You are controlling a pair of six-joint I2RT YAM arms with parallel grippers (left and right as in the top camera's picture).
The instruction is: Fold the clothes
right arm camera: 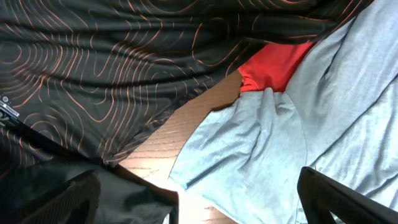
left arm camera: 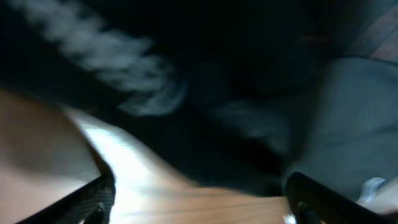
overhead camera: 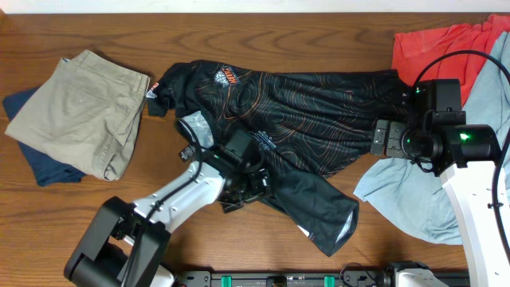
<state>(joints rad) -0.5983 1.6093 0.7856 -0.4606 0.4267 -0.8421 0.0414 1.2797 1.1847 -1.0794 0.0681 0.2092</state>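
The black jersey with orange contour lines lies spread across the middle of the table, and one flap reaches toward the front edge. My left gripper sits low at the jersey's front edge. In the left wrist view, which is blurred, its fingers stand wide apart over bare wood, with the dark jersey just beyond. My right gripper hovers at the jersey's right end. It is open, with nothing between its fingers, above the jersey's hem and a light blue shirt.
Khaki shorts lie on a navy garment at the left. At the back right lies a red shirt, partly tucked under the jersey. The light blue shirt spreads under the right arm. Bare wood shows along the back.
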